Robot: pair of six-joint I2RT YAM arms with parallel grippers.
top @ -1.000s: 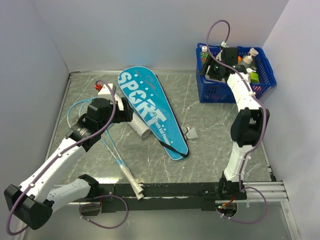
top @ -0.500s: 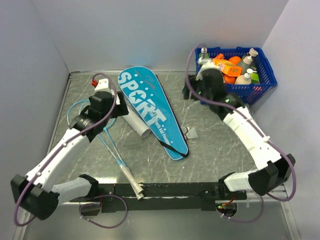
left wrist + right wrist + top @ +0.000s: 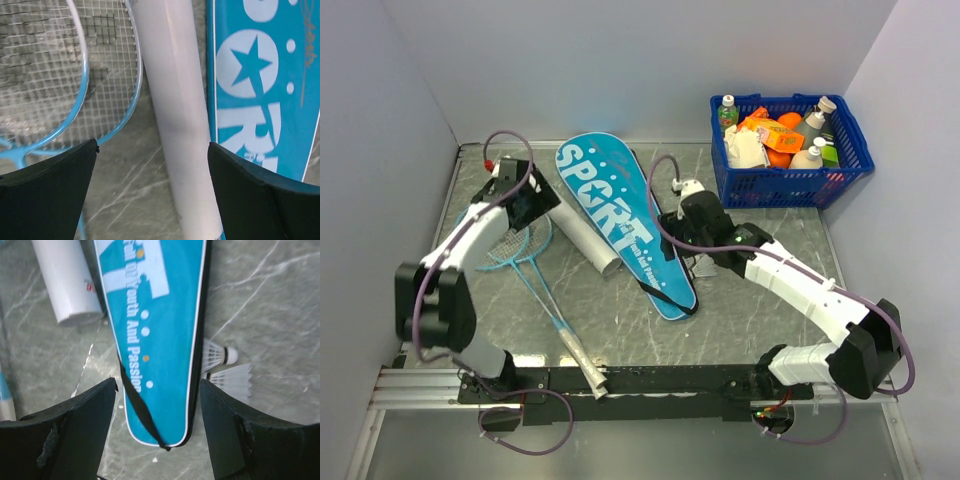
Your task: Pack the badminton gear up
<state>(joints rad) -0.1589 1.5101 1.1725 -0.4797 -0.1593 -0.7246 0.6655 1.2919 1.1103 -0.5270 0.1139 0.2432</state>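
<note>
Your right claw (image 3: 157,382) has left the basket (image 3: 785,186) and hangs spread, empty, over the bag (image 3: 618,213) at mid-frame; left claw (image 3: 152,144), released, now over the white tube (image 3: 172,100).

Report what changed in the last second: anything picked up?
The right gripper left the basket and swung left and nearer, now open over the narrow end of the bag beside the shuttlecocks. The left gripper shifted back-left, open over the white tube and rackets. Nothing grasped; gear and basket have not moved.
</note>
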